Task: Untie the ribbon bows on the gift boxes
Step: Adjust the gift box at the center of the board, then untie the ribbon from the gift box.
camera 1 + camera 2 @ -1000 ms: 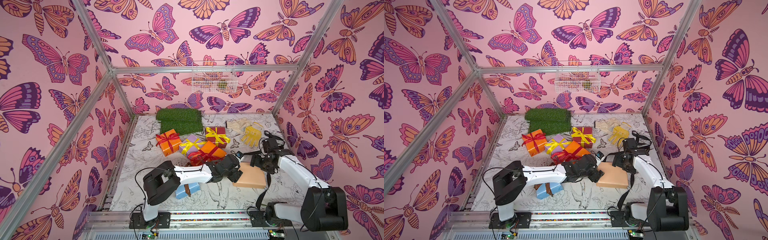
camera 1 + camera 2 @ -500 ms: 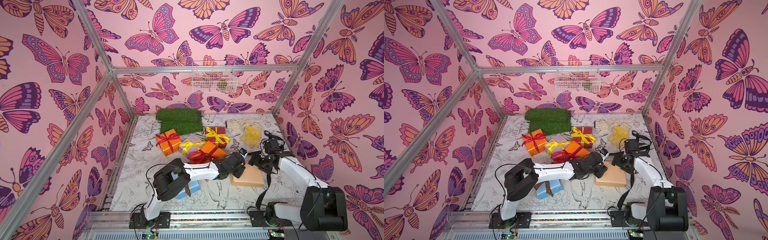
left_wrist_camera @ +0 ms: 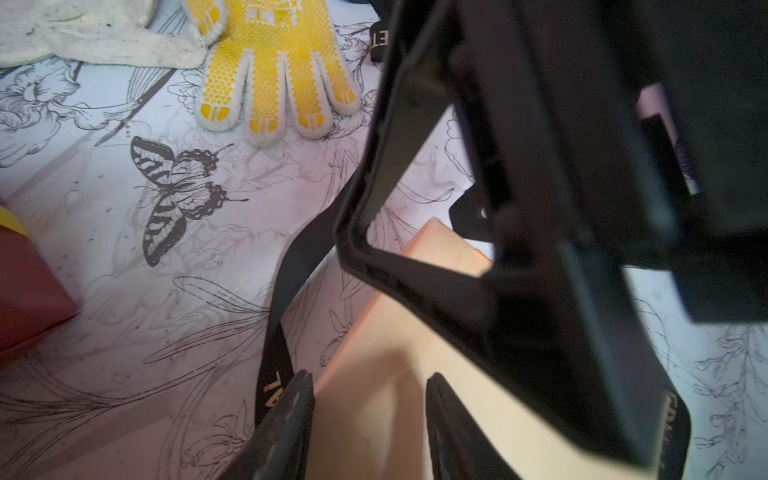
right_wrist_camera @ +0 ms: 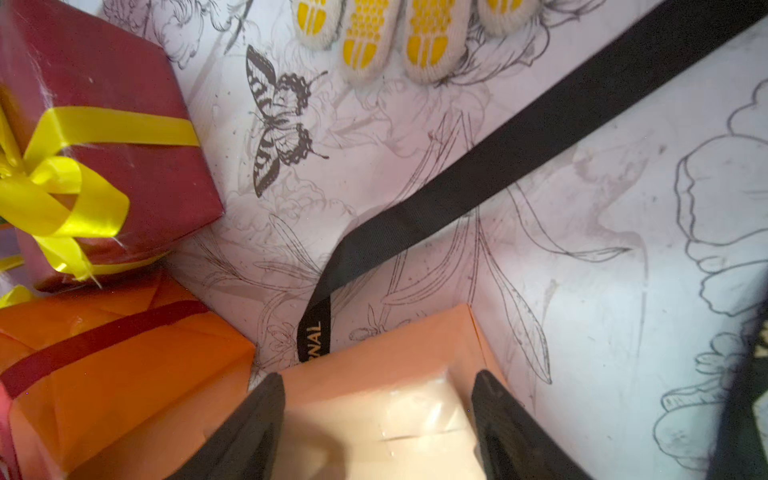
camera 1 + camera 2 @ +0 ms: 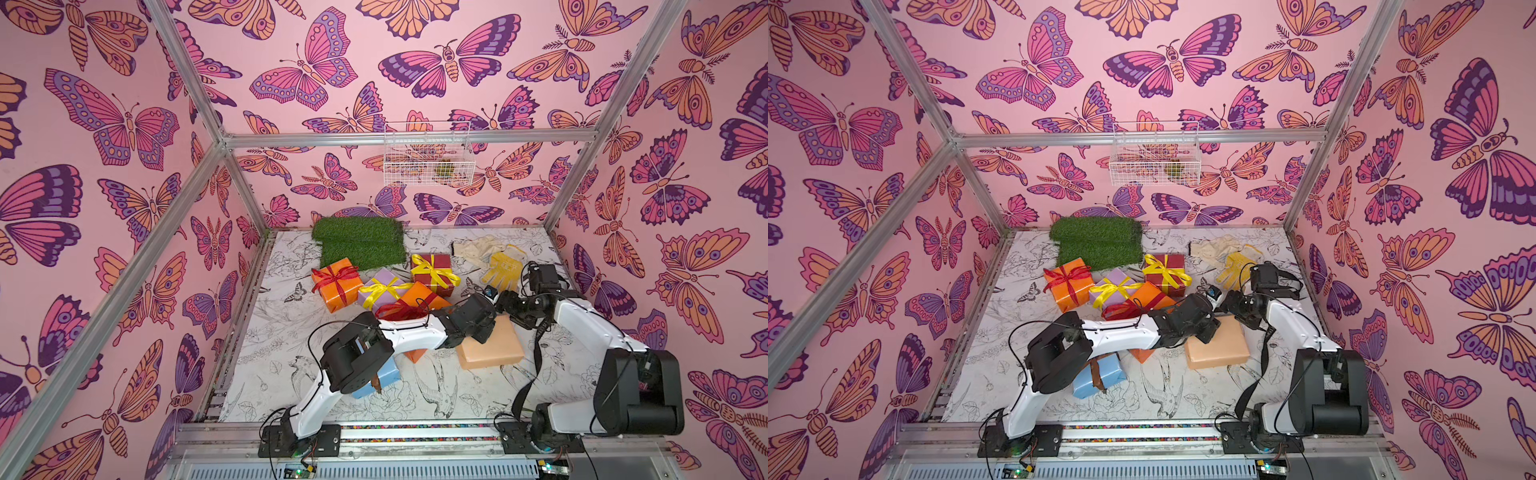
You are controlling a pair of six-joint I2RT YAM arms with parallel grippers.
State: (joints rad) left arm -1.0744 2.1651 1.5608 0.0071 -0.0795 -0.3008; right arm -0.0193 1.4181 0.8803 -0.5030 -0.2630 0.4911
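Covering the floor: white sheet (image 5: pixel 415 399) printed with ink-line flowers.
Glossy peach paper box (image 5: pixel 494 353): flat on the sheet, beside the orange red-ribboned box (image 4: pixel 124 374).
Right gripper (image 4: pixel 378 378): jaws spread wide over one end of the peach box.
Left gripper (image 3: pixel 365 382): jaws narrowly apart above it (nothing seen pinched).
Black lettered satin ribbon (image 4: pixel 478 178): loose on the sheet, one end at the box's edge.
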